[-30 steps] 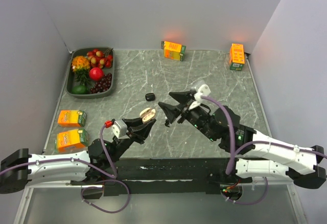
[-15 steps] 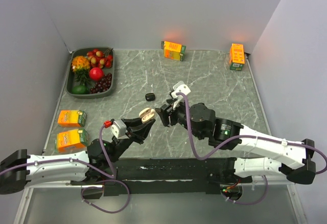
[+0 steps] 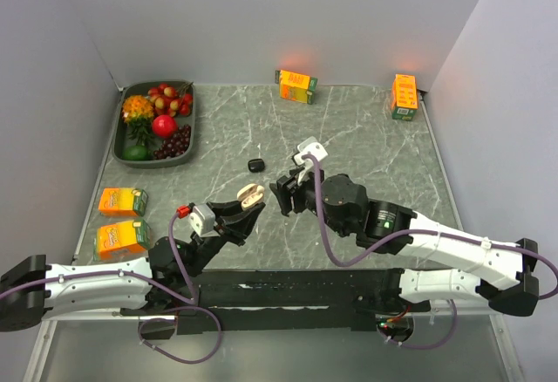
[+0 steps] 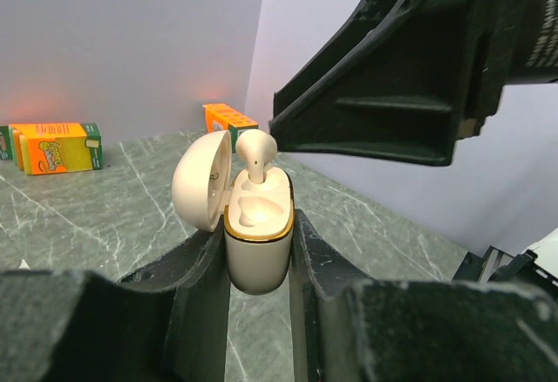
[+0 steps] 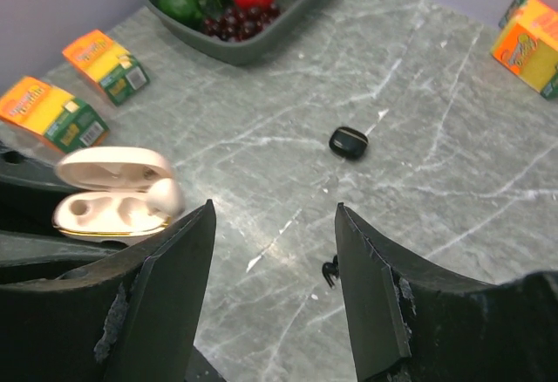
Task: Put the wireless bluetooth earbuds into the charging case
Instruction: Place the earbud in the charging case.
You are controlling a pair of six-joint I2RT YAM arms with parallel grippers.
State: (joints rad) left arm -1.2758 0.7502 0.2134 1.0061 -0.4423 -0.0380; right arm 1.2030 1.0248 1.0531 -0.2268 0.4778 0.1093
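My left gripper (image 4: 258, 255) is shut on the cream charging case (image 4: 257, 234), which it holds upright above the table with the lid (image 4: 202, 181) swung open. One whitish earbud (image 4: 255, 151) stands in the far socket and sticks up out of it; the near socket is empty. From above, the case (image 3: 251, 195) sits just left of my right gripper (image 3: 288, 197). My right gripper (image 5: 275, 212) stands open with nothing between its fingers, over the table beside the case (image 5: 113, 216). A small black earbud (image 5: 330, 270) lies on the table below its gap.
A black oval case (image 5: 349, 142) lies on the marble further back (image 3: 255, 165). A dark tray (image 3: 193, 129) of fruit stands at the back left. Orange juice cartons sit at the left edge (image 3: 122, 201) (image 3: 120, 238) and along the back (image 3: 296, 85) (image 3: 404, 96).
My right gripper has swung round and moved down, closer to the case; in the last half second it barely shifted. The left gripper and the case have stayed put.
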